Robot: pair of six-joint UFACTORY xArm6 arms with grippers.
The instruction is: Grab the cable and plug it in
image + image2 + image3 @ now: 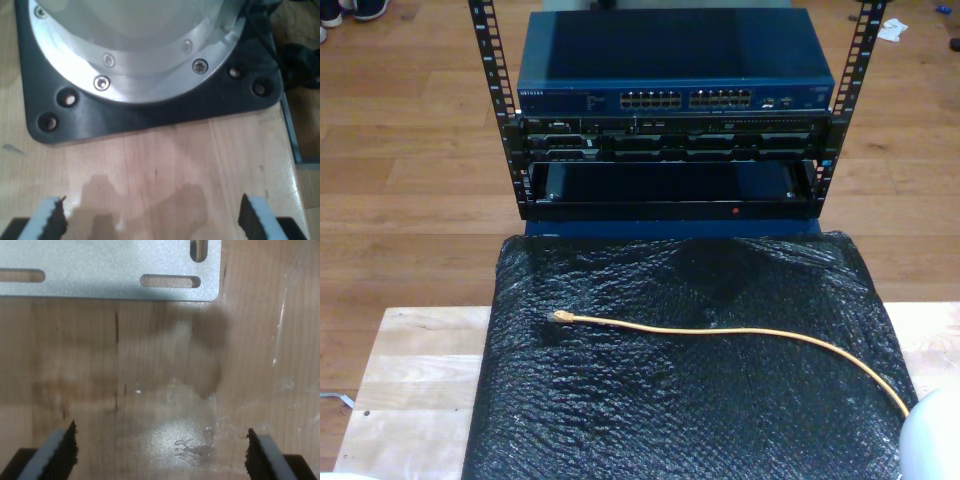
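- Exterior view: thin orange cable (740, 333) snakes across crinkled black bubble wrap (670, 420); blue switch (675, 75) sits racked behind.
- My first pincer (152, 220) and my second pincer (160, 452) gape wide over the pale wooden tabletop (90, 370).

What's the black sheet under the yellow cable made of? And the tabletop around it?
The black sheet looks like plastic bubble wrap or similar film: a glossy, finely dimpled surface with wrinkles, though I can't be sure. The cable lies on it. The tabletop looks like light, smooth-finished wood, with visible grain and plank seams.
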